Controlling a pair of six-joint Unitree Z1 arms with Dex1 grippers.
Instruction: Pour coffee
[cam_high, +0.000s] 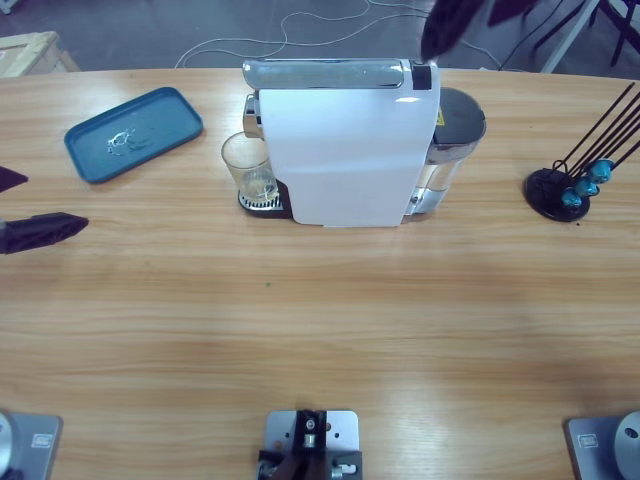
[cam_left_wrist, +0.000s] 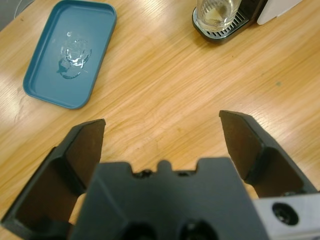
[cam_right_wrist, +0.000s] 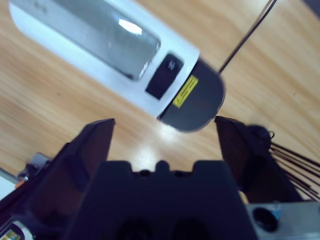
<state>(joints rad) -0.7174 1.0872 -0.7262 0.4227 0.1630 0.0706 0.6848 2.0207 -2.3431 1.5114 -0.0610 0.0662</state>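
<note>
A clear glass tumbler (cam_high: 250, 166) stands on the drip tray under the spout of the white coffee machine (cam_high: 345, 150). In the left wrist view the tumbler (cam_left_wrist: 216, 12) holds no coffee. My left gripper (cam_high: 50, 205) comes in from the table's left edge, well short of the tumbler. Its jaws (cam_left_wrist: 162, 120) are open over bare wood. My right gripper (cam_high: 450, 30) hovers above the machine's back right corner. It is open (cam_right_wrist: 165, 121), looking down on the silver lid (cam_right_wrist: 100, 35) and the black button (cam_right_wrist: 164, 75).
A blue tray (cam_high: 134, 133) with wet ring marks of clear water lies at the back left. A black wire capsule stand (cam_high: 565, 190) with blue capsules sits at the right. The machine's grey water tank (cam_high: 455, 130) sticks out on its right side.
</note>
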